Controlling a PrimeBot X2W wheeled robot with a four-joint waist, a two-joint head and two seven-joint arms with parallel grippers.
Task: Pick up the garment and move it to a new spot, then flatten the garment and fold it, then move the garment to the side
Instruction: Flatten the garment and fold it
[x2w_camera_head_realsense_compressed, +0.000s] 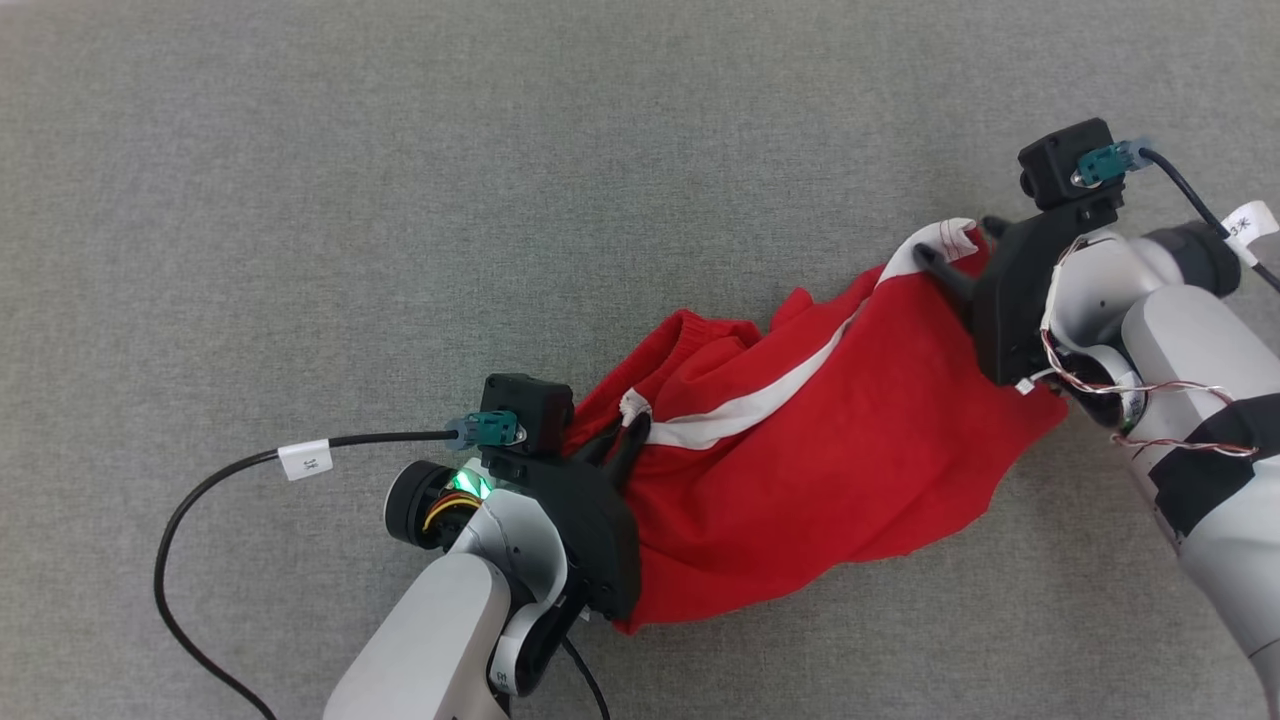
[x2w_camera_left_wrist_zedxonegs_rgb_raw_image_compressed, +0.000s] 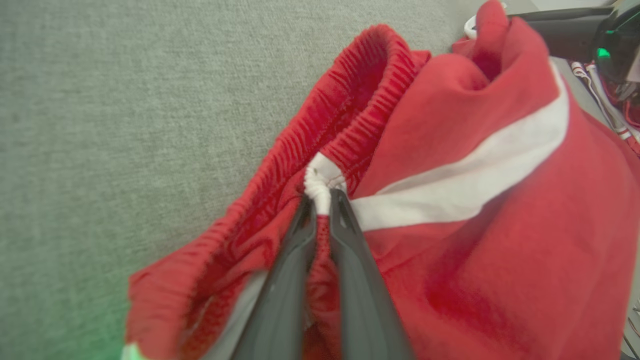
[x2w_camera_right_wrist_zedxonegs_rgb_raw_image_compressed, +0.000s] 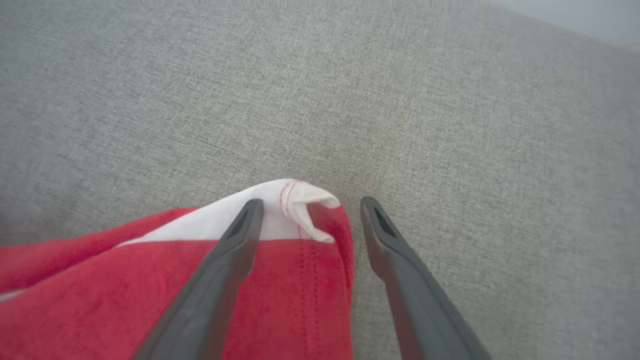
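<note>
The garment (x2w_camera_head_realsense_compressed: 830, 450) is a pair of red shorts with a white side stripe, lying crumpled on the grey cloth surface. My left gripper (x2w_camera_head_realsense_compressed: 628, 432) is shut on its elastic waistband where the white stripe ends; the left wrist view shows the white fabric of the garment (x2w_camera_left_wrist_zedxonegs_rgb_raw_image_compressed: 490, 215) pinched between the left gripper (x2w_camera_left_wrist_zedxonegs_rgb_raw_image_compressed: 322, 197) tips. My right gripper (x2w_camera_head_realsense_compressed: 958, 240) stands open at the far hem corner. In the right wrist view the right gripper (x2w_camera_right_wrist_zedxonegs_rgb_raw_image_compressed: 311, 209) straddles the white hem corner of the garment (x2w_camera_right_wrist_zedxonegs_rgb_raw_image_compressed: 290, 210), one fingertip (x2w_camera_right_wrist_zedxonegs_rgb_raw_image_compressed: 250, 210) over the cloth, the other over bare surface.
Grey woven cloth surface (x2w_camera_head_realsense_compressed: 400, 200) spreads out on every side of the shorts. A black cable (x2w_camera_head_realsense_compressed: 230, 480) with a white label loops from my left wrist across the lower left.
</note>
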